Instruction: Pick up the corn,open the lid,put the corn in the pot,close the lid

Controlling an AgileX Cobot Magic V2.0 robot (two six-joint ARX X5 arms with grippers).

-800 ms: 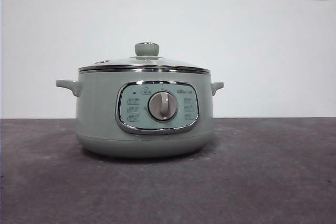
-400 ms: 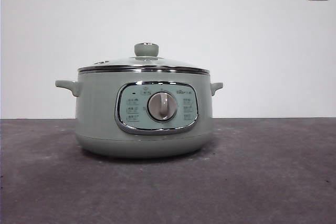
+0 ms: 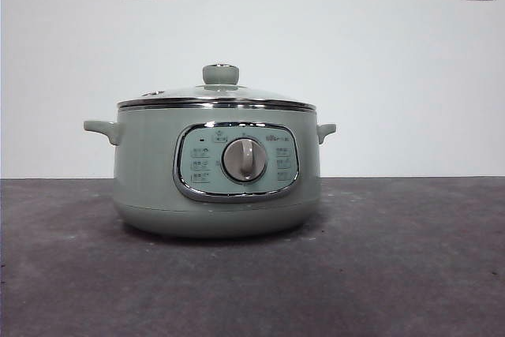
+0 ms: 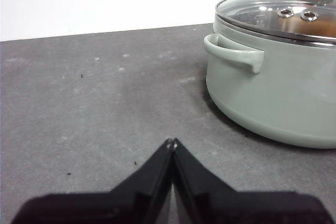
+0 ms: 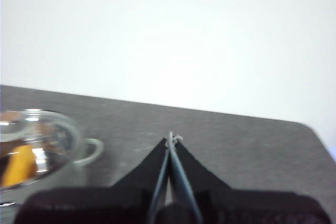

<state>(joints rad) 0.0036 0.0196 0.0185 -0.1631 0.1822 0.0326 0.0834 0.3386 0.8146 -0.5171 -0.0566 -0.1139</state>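
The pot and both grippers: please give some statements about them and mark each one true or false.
1. The lid sits closed on the pot. True.
2. The corn lies on the table beside the pot. False: it shows orange through the glass, inside the pot.
3. The left gripper holds the lid's knob. False: it is shut on nothing, above the table, apart from the pot.
4. The right gripper is shut and holds nothing. True.

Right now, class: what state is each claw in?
Left claw: closed, holding nothing, above the table beside the pot.
Right claw: closed, holding nothing.
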